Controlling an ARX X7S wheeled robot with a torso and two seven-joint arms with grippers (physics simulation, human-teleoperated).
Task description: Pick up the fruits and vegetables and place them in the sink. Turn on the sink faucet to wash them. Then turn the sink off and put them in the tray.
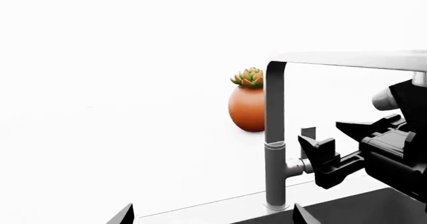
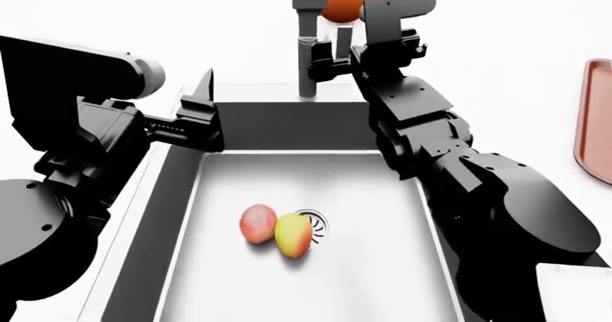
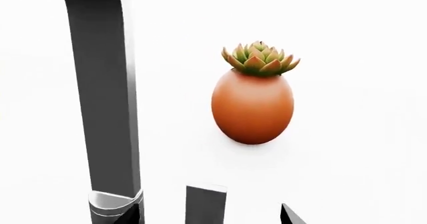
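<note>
The pinkish-red apple [image 2: 256,223] and the yellow-green mango [image 2: 292,234] lie touching on the sink's floor [image 2: 363,279], beside the round drain [image 2: 319,221]. The grey faucet [image 2: 306,49] stands behind the basin; it also shows in the left wrist view [image 1: 275,134] and the right wrist view [image 3: 107,94]. My right gripper [image 2: 335,51] is open with its fingertips on either side of the small lever [image 3: 205,204], just right of the spout. My left gripper [image 2: 201,114] is open and empty over the sink's back left corner. The reddish-brown tray [image 2: 595,114] lies at the right edge.
An orange egg-shaped pot with a succulent [image 3: 253,104] stands on the counter behind the faucet. A pale rectangular object [image 2: 574,290] sits at the front right corner. My right arm reaches across the sink's right side.
</note>
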